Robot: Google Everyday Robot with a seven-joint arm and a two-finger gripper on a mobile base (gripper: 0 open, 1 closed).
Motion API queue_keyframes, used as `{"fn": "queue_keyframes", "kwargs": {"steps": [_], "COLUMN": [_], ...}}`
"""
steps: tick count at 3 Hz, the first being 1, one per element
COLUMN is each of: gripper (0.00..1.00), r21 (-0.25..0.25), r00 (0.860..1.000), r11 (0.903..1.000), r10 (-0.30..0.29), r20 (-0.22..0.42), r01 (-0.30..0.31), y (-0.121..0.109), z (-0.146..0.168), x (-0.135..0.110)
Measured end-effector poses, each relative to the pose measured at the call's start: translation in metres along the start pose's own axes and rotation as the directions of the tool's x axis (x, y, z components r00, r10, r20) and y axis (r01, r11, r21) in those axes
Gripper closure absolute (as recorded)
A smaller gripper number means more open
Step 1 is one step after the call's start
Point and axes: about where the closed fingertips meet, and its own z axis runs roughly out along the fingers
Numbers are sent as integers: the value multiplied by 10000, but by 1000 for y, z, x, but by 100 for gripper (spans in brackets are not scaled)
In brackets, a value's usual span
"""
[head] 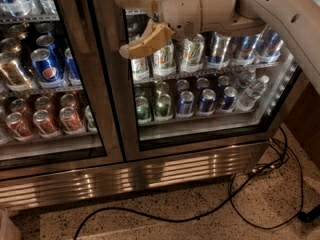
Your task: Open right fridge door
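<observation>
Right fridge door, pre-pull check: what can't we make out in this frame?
All in the camera view:
Right door: top cut off by the upper edge; no handle made out.
Gripper, jaws open, in front of the door's left stile: contact cannot be told.
Cans behind gripper and arm: partly hidden.
Cable: left end runs off the bottom edge.

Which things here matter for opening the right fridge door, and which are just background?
Job in hand:
- right fridge door
- gripper, fingers open, in front of that door's upper left edge

Just there:
- left door
- Pepsi cans
- orange cans
- green cans
- water bottle
- black cable on the floor
</observation>
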Motion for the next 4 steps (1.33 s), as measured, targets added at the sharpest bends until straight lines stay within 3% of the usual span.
{"fn": "queue_keyframes", "kwargs": {"steps": [2, 4], "gripper": [21, 34], "r21": [-198, -281], "r00": [9998, 9996], "r11": [9997, 9995], "r10": [111, 160], "r20": [154, 212], "r01": [-107, -154], "y": [0, -3], "z": [-2, -4], "x": [2, 5]}}
